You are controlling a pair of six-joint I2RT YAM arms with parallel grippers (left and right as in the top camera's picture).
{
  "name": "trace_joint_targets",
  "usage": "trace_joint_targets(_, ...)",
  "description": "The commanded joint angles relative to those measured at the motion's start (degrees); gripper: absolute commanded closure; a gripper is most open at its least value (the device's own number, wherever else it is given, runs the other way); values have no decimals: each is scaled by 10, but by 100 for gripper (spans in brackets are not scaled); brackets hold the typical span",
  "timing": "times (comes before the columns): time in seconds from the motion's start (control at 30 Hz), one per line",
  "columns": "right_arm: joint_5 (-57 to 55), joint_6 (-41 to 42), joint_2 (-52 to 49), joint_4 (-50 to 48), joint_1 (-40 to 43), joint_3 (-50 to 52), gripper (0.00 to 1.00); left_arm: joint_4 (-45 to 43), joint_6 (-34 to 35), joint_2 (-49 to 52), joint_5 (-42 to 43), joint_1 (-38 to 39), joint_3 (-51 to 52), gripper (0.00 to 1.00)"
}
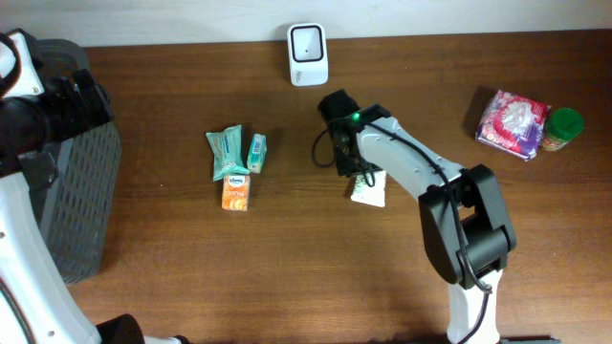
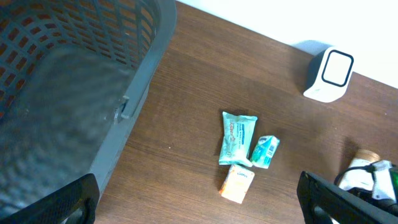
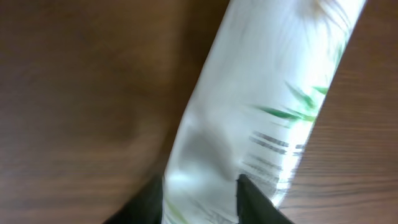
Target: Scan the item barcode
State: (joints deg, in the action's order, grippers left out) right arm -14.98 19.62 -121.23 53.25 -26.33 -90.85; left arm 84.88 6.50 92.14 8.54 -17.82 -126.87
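As I look down from the overhead camera, the white packet (image 1: 369, 190) with the green leaf print lies flat on the table (image 1: 287, 277), in front of the scanner (image 1: 307, 54) and a little to its right. The right end effector (image 1: 356, 172) is over the end of the packet that is nearer to the scanner. In the right wrist camera its two dark fingertips (image 3: 255, 199) stand a little apart, one at the packet's edge and one over its printed face, close to the black barcode lines (image 3: 270, 155). I cannot tell whether they press the packet or only stand around it.

The left end effector (image 2: 199, 193) is far to the left of the scanner, near the grey basket (image 1: 81, 191). Its fingers are wide apart and nothing is between them.

In front of the scanner and to its left, a teal pouch (image 1: 228, 153), a small teal pack (image 1: 256, 151) and an orange pack (image 1: 235, 191) lie close together. Far to the right of the scanner a pink bag (image 1: 512, 122) lies just beside a jar with a green lid (image 1: 562, 126).
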Motion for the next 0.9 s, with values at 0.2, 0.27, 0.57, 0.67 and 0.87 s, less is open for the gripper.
trace_joint_targets(0.2,104,-87,9,113,87,-156,0,1,3,-7,0,-2,-6,1)
trace_joint_targets(0.27,206,-172,8,120,119,-142,3,1,3,-7,0,-2,-6,1)
trace_joint_targets(0.57,268,-170,-30,49,139,-70,27,1,3,-7,0,-2,-6,1)
trace_joint_targets(0.67,268,-161,-30,7,139,-37,35,1,3,-7,0,-2,-6,1)
trace_joint_targets(0.87,273,-131,-30,-28,139,-16,71,1,3,-7,0,-2,-6,1)
